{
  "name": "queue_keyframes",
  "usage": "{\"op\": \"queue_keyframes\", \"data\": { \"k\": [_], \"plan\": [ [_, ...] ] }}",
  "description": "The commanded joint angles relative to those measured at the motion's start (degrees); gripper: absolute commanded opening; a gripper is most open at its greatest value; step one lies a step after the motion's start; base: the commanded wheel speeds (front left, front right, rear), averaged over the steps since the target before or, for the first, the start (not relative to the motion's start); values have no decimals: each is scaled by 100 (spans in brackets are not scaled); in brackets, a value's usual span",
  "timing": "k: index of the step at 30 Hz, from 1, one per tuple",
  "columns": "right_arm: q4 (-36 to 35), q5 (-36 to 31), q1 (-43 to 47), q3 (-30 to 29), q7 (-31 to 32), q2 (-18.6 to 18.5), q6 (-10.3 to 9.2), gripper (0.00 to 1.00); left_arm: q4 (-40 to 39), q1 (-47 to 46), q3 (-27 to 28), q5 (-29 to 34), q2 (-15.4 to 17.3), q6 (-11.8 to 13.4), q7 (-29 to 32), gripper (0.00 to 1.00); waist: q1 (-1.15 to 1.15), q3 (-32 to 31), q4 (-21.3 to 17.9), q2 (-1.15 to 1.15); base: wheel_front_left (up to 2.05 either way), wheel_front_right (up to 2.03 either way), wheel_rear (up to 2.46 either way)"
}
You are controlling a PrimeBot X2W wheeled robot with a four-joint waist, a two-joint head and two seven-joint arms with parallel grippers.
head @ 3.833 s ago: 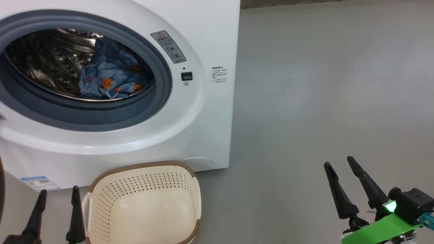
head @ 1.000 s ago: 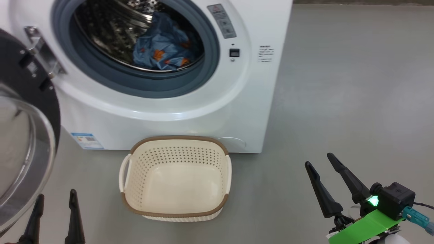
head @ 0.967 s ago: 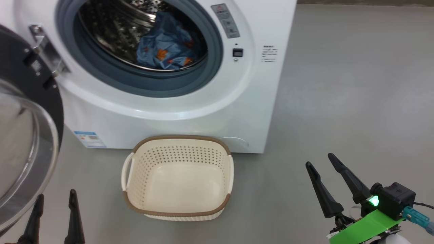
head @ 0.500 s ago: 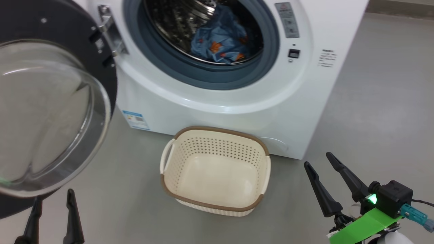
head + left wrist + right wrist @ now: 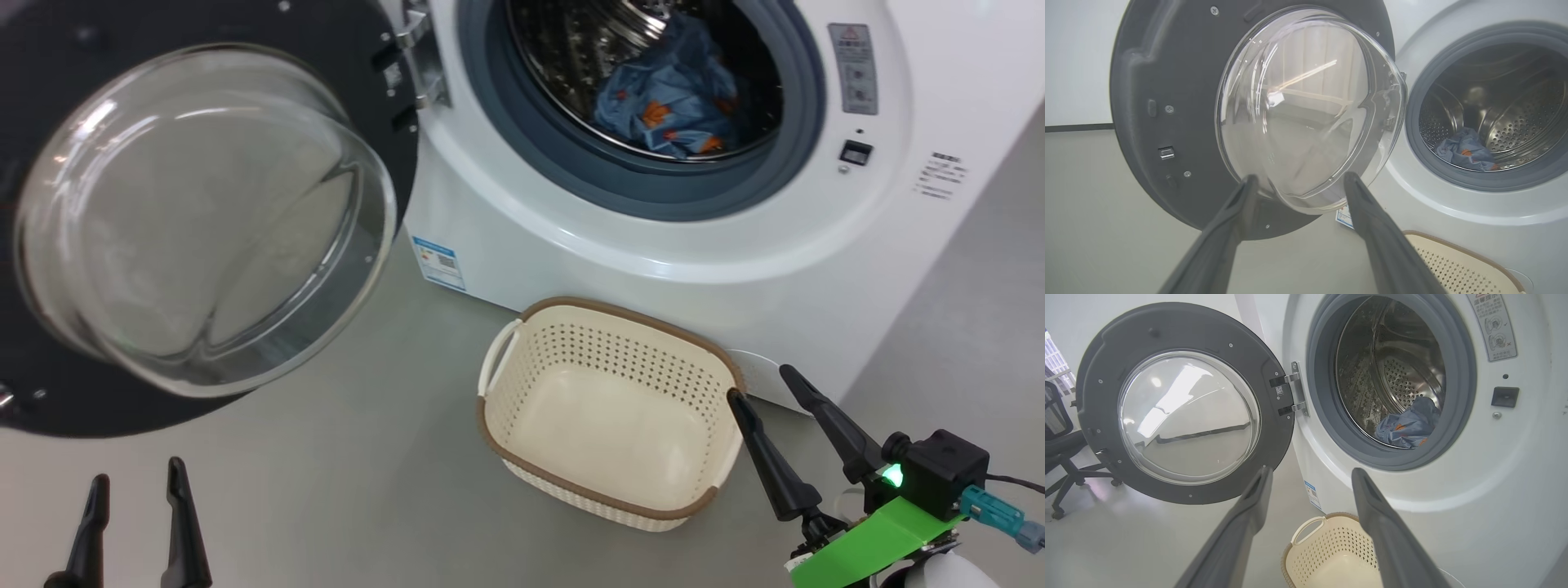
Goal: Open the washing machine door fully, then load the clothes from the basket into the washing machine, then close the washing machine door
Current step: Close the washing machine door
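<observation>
The washing machine stands with its door swung wide open to the left, black rim and glass bowl facing me. Light blue clothes with orange prints lie in the steel drum; they also show in the wrist views. The cream basket sits on the floor before the machine with nothing in it. My left gripper is open at the lower left, below the door. My right gripper is open beside the basket's right rim. In its wrist view the left gripper points at the door's glass.
Grey floor spreads left of the basket and to the machine's right. A black office chair stands beyond the door. The door's hinge is at the opening's left side. A blue label sticker marks the machine's lower front.
The head camera has turned left, so the machine and basket shifted right in view and the open door now shows nearly whole. Both grippers stay open.
</observation>
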Motion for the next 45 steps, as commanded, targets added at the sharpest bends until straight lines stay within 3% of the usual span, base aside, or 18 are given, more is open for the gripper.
{"op": "queue_keyframes", "data": {
  "k": [1, 26, 28, 29, 31, 35, 38, 42, 45],
  "plan": [
    [-100, 67, -105, 79, -45, -77, 42, 100, -192, 9, 154, -12, 67, 32, -32, 100, 0, -54, 240, 0, 0, 0, 0],
    [-42, 148, -241, 322, -45, -103, 42, 100, -613, 117, 248, -210, 67, 140, -32, 100, 0, -22, 396, 0, 0, 0, 0],
    [-44, 142, -230, 304, -45, -102, 42, 100, -766, 83, 295, -348, 67, 17, -32, 57, 0, -2, 397, 0, 0, 0, 0],
    [-47, 138, -224, 293, -45, -102, 42, 100, -853, 55, 343, -415, 67, -52, -32, 42, 0, 13, 400, 0, 0, 0, 0],
    [-52, 128, -209, 271, -45, -104, 42, 100, -994, -8, 478, -538, 67, -164, -32, 0, 0, 36, 403, 0, 0, 0, 0],
    [-70, 107, -174, 203, -45, -101, 42, 100, -1274, -317, 866, -923, 76, -307, -32, 0, 0, 98, 411, 0, 0, 0, 0],
    [-84, 89, -153, 171, -45, -98, 42, 100, -1324, -675, 1063, -1279, 277, -343, -32, 0, 0, 150, 417, 0, 0, 0, 0],
    [-100, 69, -128, 118, -45, -86, 42, 100, -1172, -1264, 1047, -2334, 943, -350, -31, 0, 0, 197, 418, 0, 0, 0, 0],
    [-121, 45, -97, 46, -45, -65, 42, 100, -886, -1770, 1157, -3133, 1626, -351, 17, 0, 0, 220, 416, 0, 0, 0, 0]
  ]
}}
